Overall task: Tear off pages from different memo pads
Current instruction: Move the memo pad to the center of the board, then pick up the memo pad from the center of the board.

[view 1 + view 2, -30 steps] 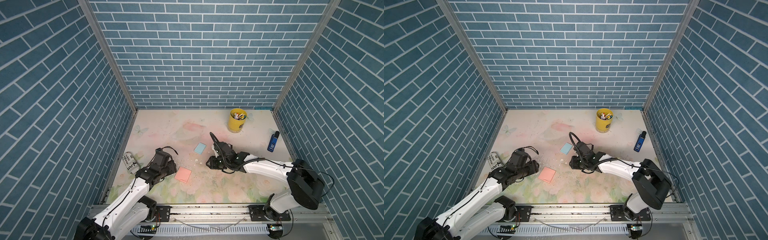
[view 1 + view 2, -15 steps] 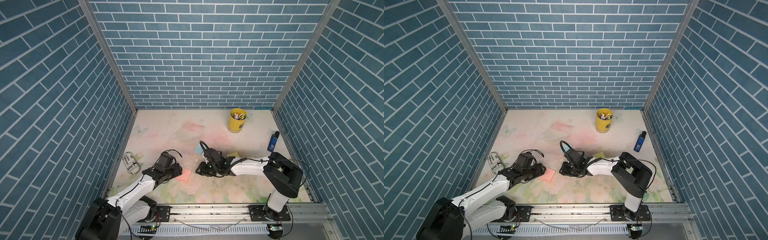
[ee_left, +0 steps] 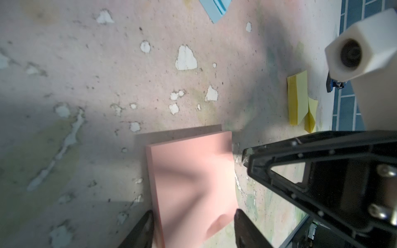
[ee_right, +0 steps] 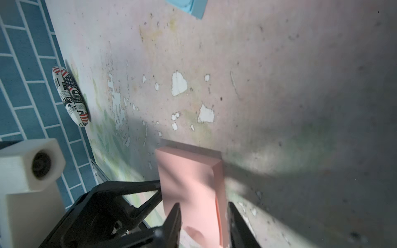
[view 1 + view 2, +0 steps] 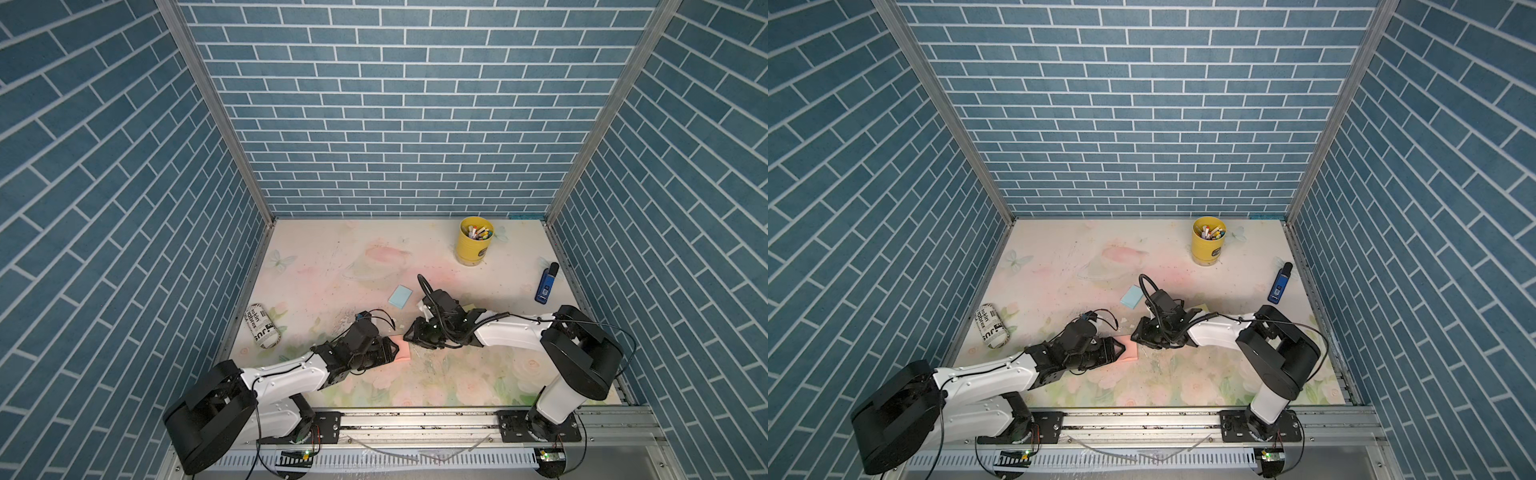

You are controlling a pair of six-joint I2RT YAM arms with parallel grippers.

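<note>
Both grippers meet at the pink memo pad (image 5: pixel 402 348) lying flat near the table's (image 5: pixel 332 266) front edge: the left gripper (image 3: pixel 193 221) straddles it, fingers parted, and the right gripper (image 4: pixel 204 216) is at its right edge (whether either actually grips, cannot tell).

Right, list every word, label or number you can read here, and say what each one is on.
"SUB": on the newspaper-print pouch, in the right wrist view.
"JUS": on the same pouch, in a top view; its smaller print is not legible.
Round label on the yellow cup: too small to read.
White label on the blue bottle: too small to read.
Pink memo pad, blue memo pad, yellow memo pad: no text.
</note>
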